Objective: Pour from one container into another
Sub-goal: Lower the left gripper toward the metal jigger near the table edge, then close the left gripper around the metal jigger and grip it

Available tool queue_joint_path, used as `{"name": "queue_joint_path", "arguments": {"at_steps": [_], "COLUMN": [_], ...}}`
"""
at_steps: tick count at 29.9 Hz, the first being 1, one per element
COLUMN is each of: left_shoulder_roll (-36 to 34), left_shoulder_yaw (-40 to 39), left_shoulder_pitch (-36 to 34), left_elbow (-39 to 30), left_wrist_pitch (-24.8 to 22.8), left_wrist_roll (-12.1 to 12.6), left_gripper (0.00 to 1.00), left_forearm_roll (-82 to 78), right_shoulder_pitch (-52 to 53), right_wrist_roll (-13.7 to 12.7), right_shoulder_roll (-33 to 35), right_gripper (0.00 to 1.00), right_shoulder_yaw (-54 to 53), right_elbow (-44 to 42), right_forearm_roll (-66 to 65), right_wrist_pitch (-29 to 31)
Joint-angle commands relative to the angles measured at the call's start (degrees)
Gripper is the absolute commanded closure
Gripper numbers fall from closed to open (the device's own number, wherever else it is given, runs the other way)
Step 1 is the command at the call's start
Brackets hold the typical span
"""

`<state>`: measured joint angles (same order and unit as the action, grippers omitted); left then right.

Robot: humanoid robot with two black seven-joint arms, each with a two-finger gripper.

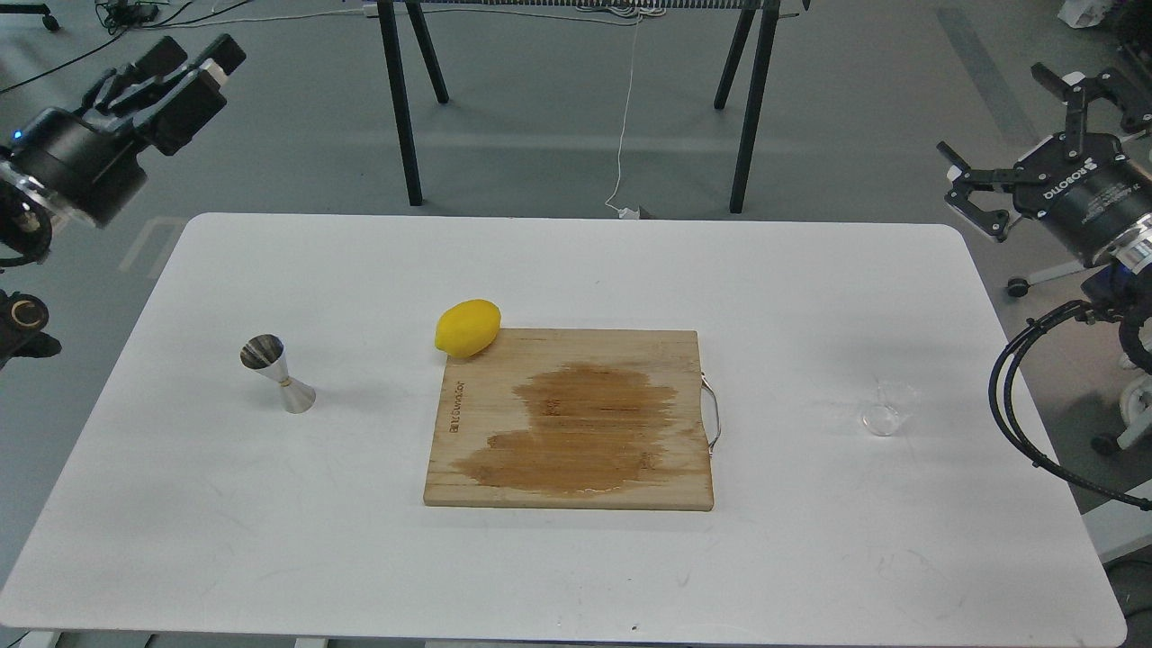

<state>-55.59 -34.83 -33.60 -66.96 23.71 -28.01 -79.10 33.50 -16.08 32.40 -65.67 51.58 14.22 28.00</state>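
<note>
A single head view looks forward and steeply down from above the near long edge of the white rectangular bench (pixel 576 576), close enough that the whole top fills most of the frame. Grey floor and black trestle legs (pixel 400 108) show beyond the far edge (no second view shares any of it). Both arms enter at the upper corners.

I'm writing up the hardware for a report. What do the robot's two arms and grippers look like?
Both arms are black. The left gripper has blocky black fingers with pale tips, on a thick round wrist showing a small blue light. The right gripper has thin black linkage fingers on a round body printed with white lettering, a silver ring behind it, and black cables looping below.
</note>
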Motion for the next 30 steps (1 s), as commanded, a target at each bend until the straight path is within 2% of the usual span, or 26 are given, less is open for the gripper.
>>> {"name": "queue_joint_path", "arguments": {"at_steps": [1,7,16,30], "left_shoulder_roll": [-1.4,-1.0,0.2,13.7], "left_shoulder_yaw": [0.1,-0.6,-0.7,0.1], "left_shoulder_pitch": [7.4,19.6,28.6,30.0], "left_elbow": [-0.9,-1.1,0.5,13.3], "left_wrist_pitch": [4.3,4.3,4.3,4.3], "left_wrist_roll": [0.0,0.0,0.0,0.0], "left_gripper": [0.00,0.00,0.01,0.00], "left_forearm_roll": [-2.3,-2.4,-2.4,-4.2], "right_shoulder_pitch": [-0.1,-0.3,-0.1,0.4], "right_wrist_roll": [0.0,0.1,0.1,0.1], "right_shoulder_roll": [0.0,-0.1,-0.1,0.1], "right_gripper": [0.01,0.01,0.01,0.01], "right_shoulder_yaw": [-0.1,0.0,0.4,0.2], "right_elbow": [-0.2,-0.3,-0.4,-0.3], "right_forearm_roll": [-0.2,-0.2,-0.2,-0.2], "right_wrist_pitch": [0.0,0.0,0.0,0.0]}}
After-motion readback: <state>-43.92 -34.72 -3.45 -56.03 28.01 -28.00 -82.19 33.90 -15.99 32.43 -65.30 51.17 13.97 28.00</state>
